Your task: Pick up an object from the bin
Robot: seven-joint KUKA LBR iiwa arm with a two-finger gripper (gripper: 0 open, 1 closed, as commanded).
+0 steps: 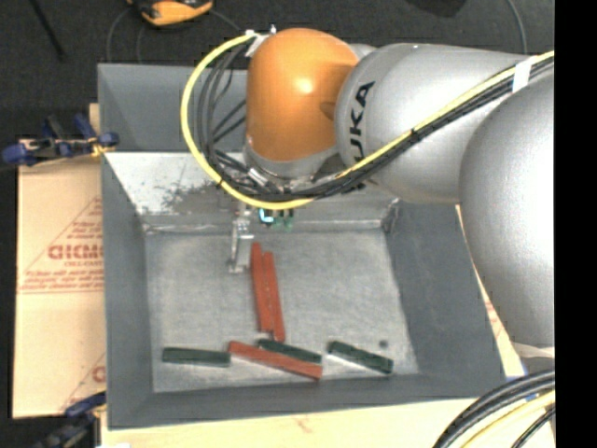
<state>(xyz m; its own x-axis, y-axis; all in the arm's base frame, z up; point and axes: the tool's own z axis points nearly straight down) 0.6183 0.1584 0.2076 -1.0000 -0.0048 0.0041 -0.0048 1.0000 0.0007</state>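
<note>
Bars lie in a loose row along the near wall of the bin (126,297). At the left is a green bar (196,356), flat and on its own. Right of it a long red bar (276,361) slants toward the near right, and a middle green bar (291,351) lies along its far side, touching it; which one rests on the other is hard to make out. A right green bar (360,358) lies a little apart from that pair.

From the middle green bar two long red bars run away side by side toward the far wall, their near ends meeting the pair and their far ends pointing up the middle of the bin floor. The left one is the bar nearest the gripper.

The gripper (243,255) hangs just to the left of that bar's far end, close beside it and perhaps touching. The bar is not seen inside its grasp. I cannot tell whether the gripper is spread or pressed together, since its upper part is hidden under the wrist.

Above it sits the round orange cover (291,91), with a yellow cable (196,91) looping round its left side over a bundle of dark cables. A small teal glow (271,217) shows under the wrist.

The silver arm (420,138) comes in from the right, hides the far right of the bin and is cut off at the edge. The letters KUKA (362,119) run up the arm beside the cover.
</note>
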